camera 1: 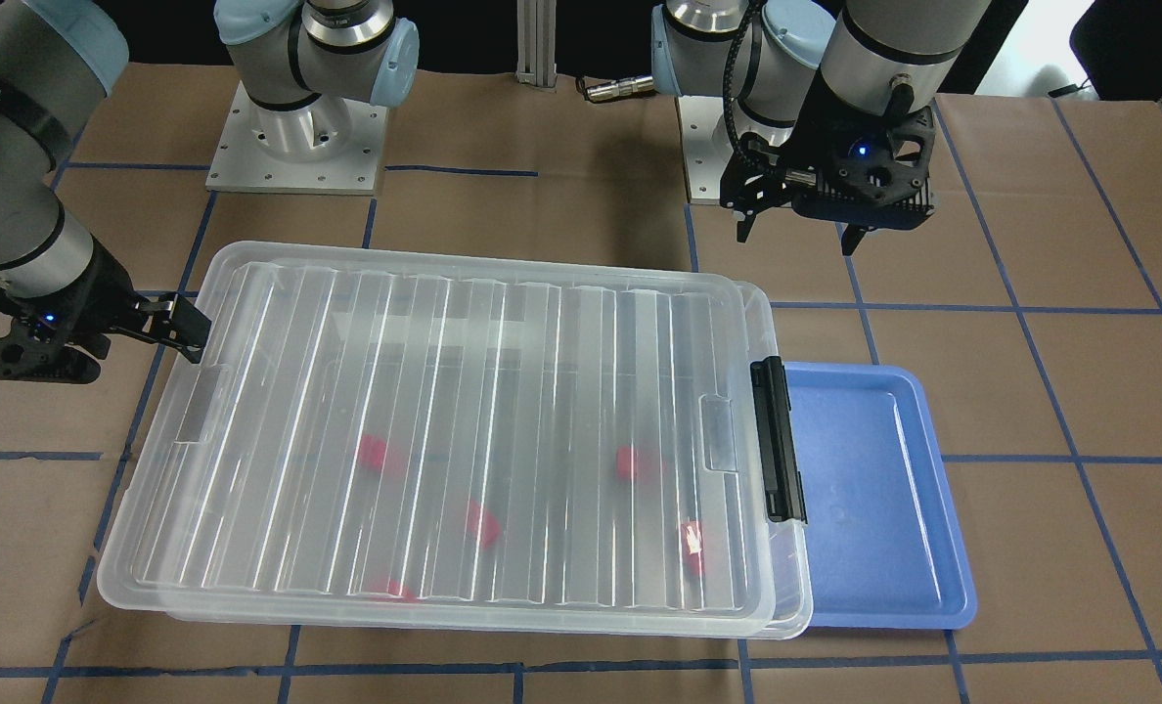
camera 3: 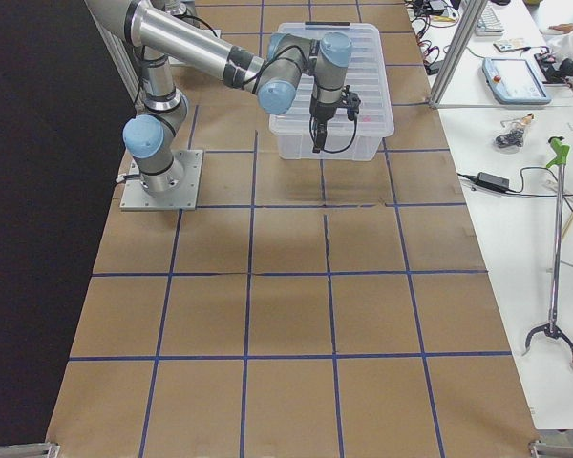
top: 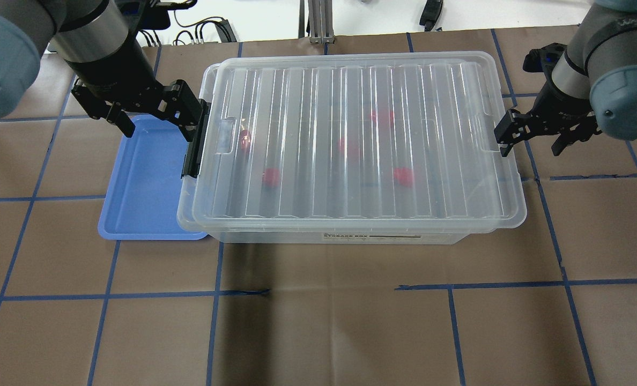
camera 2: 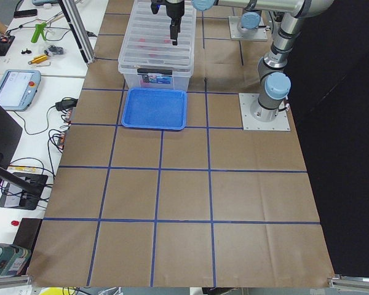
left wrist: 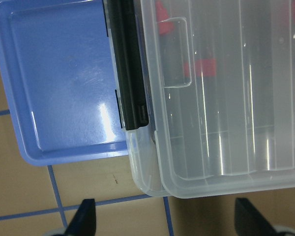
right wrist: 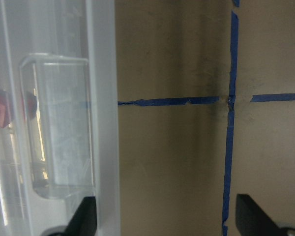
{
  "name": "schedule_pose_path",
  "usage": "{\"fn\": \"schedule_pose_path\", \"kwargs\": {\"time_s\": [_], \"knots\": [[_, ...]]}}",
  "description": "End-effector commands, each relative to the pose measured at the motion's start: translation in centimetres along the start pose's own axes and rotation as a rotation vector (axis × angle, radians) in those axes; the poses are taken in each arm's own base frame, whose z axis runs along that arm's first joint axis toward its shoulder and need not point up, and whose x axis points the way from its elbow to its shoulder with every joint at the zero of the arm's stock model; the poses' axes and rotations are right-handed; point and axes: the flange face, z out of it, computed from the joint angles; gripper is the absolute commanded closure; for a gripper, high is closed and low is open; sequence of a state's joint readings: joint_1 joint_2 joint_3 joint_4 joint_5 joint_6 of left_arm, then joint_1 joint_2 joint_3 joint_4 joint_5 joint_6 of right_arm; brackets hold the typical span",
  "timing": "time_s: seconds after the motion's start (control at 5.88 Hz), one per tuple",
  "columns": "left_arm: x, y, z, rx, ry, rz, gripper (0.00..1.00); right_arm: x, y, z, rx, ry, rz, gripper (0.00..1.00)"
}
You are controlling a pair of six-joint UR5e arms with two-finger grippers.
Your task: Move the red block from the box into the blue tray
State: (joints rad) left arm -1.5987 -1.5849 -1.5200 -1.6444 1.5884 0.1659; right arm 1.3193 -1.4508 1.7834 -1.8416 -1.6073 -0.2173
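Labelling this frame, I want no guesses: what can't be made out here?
- red blocks: blurred by the ribbed lid of the box, every view; shapes unclear.
- blue tray: one edge hidden under the box, front and overhead views.
- black latch: fastened or not, no view tells.

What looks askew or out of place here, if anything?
The lid lies slightly askew on the box: near the black latch its corners miss the box rim. That end also overhangs the edge of the blue tray.
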Motion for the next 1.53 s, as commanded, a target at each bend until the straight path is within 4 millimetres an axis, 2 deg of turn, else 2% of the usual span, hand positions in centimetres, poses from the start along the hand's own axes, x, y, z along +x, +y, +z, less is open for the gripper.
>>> {"fn": "schedule_pose_path", "kwargs": {"time_s": [0.0, 0.17, 0.34, 0.68, 0.85, 1.02, 1.19, 1.36], "knots": [[-0.3, -0.4, 1.4, -0.026, 0.014, 0.176, 0.02, 0.7, -0.1, 0.3, -0.002, 0.002, -0.010, 0.00], [-0.3, -0.6, 2.7, -0.037, 0.021, 0.353, 0.02, 1.4, -0.1, 0.4, -0.004, 0.001, -0.019, 0.00], [-0.5, -1.4, 3.7, -0.050, 0.028, 0.485, 0.02, 3.1, -0.1, 0.4, -0.003, -0.001, -0.036, 0.00], [-0.8, -3.4, 6.2, -0.068, 0.037, 0.828, 0.02, 5.6, 0.0, 0.4, -0.004, 0.000, -0.053, 0.00], [-0.9, -4.4, 6.8, -0.048, 0.029, 0.991, 0.02, 8.6, 0.3, 0.5, -0.005, -0.004, -0.048, 0.00], [-0.7, -6.0, 8.1, -0.025, 0.011, 1.052, 0.02, 11.3, 0.7, 0.6, -0.006, -0.007, -0.033, 0.00], [0.8, -7.7, 9.6, -0.003, -0.005, 1.129, 0.02, 13.5, 1.2, 0.5, -0.021, 0.025, -0.020, 0.00], [3.7, -8.8, 11.2, 0.013, -0.022, 1.195, 0.03, 15.2, 1.4, 0.1, -0.019, 0.073, -0.007, 0.00]]}}
